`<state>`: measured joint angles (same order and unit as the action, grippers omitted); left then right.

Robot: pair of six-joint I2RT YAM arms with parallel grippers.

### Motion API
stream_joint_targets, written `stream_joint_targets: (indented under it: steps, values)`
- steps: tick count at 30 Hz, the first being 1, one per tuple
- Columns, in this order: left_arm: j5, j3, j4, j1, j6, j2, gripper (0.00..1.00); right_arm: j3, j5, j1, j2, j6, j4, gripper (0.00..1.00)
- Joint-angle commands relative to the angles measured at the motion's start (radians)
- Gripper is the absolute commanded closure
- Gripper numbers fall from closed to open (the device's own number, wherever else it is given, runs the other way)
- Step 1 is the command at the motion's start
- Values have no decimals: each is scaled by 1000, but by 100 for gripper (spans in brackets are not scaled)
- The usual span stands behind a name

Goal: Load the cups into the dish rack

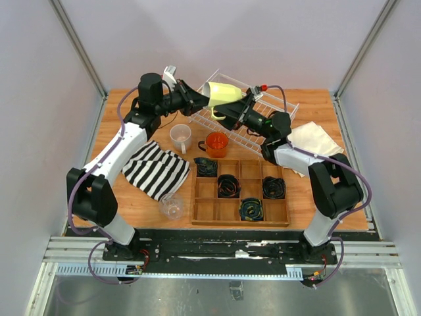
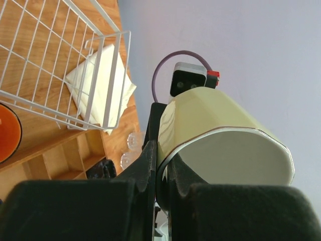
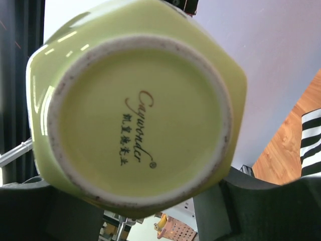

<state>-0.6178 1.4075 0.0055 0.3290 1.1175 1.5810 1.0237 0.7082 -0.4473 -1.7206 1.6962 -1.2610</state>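
yellow-green mug, rim in left fingers, handle in plain view

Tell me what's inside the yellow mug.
The mug shows a bare white wall and one left gripper finger inside the rim; the gripper body hides the rest.
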Motion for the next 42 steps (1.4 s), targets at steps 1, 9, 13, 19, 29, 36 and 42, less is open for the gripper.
stream_joint_targets:
  steps: [1,9,13,19,29,36,42]
  values:
    - [-21,56,45,20,-33,-26,100,25,-30,-20,-7,36,-73,42]
    - [-13,18,30,31,-57,-24,99,38,-37,-23,-28,51,-83,58]
    - [-16,12,14,32,-69,-16,99,44,-32,-29,-40,57,-84,61]
    - [-29,1,-17,34,-92,0,100,47,-38,-37,-54,77,-104,61]
    - [-10,-30,0,39,-134,11,99,70,-78,-47,-108,173,-172,81]
    - [23,-4,-67,39,-214,30,88,89,-47,-45,-87,125,-96,99]
    - [61,6,-101,39,-245,44,68,86,-49,-24,-54,67,-52,99]
